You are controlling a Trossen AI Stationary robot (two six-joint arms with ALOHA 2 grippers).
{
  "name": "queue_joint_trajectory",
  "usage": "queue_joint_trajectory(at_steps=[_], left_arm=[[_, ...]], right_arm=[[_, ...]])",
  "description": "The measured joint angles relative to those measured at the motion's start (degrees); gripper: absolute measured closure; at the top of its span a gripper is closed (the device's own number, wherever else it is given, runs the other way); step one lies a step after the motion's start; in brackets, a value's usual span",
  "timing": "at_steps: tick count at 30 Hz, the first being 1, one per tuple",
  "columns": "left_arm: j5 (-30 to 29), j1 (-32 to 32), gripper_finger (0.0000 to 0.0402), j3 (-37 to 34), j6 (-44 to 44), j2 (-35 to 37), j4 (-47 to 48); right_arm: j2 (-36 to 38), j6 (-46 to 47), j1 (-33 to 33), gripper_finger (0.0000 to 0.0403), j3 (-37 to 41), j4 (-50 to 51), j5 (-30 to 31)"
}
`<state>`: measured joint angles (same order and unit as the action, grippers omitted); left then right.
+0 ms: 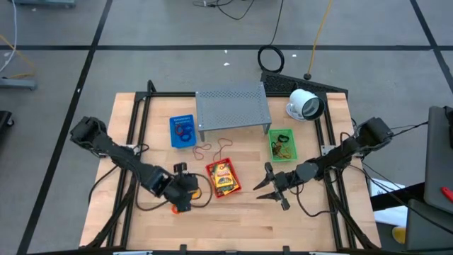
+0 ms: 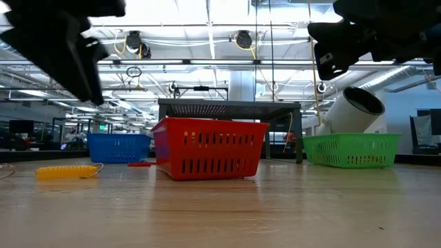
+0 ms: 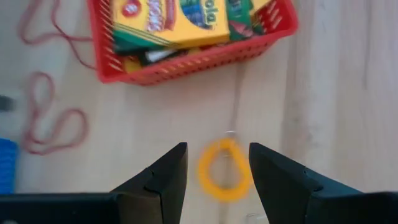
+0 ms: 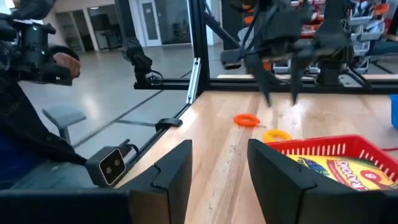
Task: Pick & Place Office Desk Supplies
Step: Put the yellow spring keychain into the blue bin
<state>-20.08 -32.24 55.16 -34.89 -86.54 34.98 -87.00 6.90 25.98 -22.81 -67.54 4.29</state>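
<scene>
Office supplies lie scattered on the wooden counter [image 1: 233, 227]: a yellow rubber band [image 3: 222, 169] rests flat between the parted fingers of the left end effector [image 3: 217, 171], which hangs just above it, released and empty. Beside it sits a red basket [image 1: 224, 178] packed with yellow crayon packets [image 3: 168, 22]; an orange band [image 4: 246, 120] lies near. On the basket's other side, the right end effector [image 1: 267, 185] hovers with fingers apart, holding nothing.
</scene>
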Motion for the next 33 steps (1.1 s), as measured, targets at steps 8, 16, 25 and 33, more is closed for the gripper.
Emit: queue_joint_trajectory(at_steps=[8,16,25,33], left_arm=[[0.5,-2.6,0.022,-8.1,-7.1,0.0,-17.0],[4.3,-2.5,0.022,-9.8,-12.3,-1.3,-18.3],[9.8,-2.0,0.022,-9.8,-16.9,-8.0,-19.0],[10.4,-1.2,0.0223,-9.6,-18.1,-8.6,-18.9]], right_arm=[[0.0,-3.0,0.0,0.0259,0.0,-0.2,0.1],[0.0,-3.3,-0.1,0.0259,0.0,0.0,0.3],[0.0,-3.1,-0.1,0.0259,0.0,0.5,0.3],[0.1,-3.1,-0.2,0.0259,0.0,0.5,0.4]])
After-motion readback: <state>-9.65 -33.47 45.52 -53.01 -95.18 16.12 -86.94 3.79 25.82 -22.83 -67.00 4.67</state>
